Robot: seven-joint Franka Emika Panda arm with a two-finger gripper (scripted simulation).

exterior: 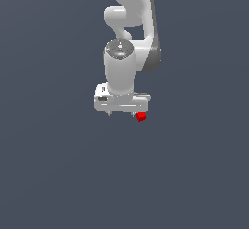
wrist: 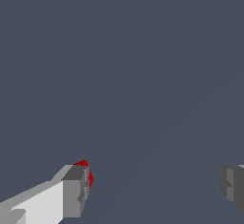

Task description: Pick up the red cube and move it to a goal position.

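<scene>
The red cube is tiny and lies on the dark grey floor, just under the end of the white gripper's body on the exterior view's right. My gripper points down, with its fingers spread wide and nothing between them. In the wrist view the gripper shows two grey fingertips far apart. The red cube is mostly hidden behind one fingertip, and only thin red edges show past it. The cube is at that finger, not in the gap between the two. I cannot tell whether the finger touches it.
The white arm rises behind the gripper toward the top of the exterior view. A plain dark grey floor lies all around. No goal marker or other object shows.
</scene>
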